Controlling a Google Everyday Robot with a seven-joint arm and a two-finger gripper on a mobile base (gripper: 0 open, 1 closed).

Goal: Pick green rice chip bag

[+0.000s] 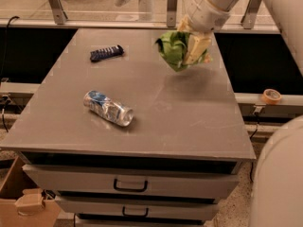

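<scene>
1. You have a grey table (189,126) with 2 drawers.
2. Your gripper (195,47) hangs above its far right part, clamped on the bag.
3. The green rice chip bag (171,51) is held off the tabletop.
4. A can (108,108) lies left of centre.
5. A dark ribbed object (106,53) lies far left.

One each: bag (171,50), can (108,108), dark object (107,53), pincer (190,47) above table (189,122).

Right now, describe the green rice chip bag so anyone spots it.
Start at the grey table; over its far right part the gripper is shut on the green rice chip bag, clear of the surface. It is the only bright green, crumpled thing; the silver-and-blue can and dark ribbed object lie flat.
</scene>
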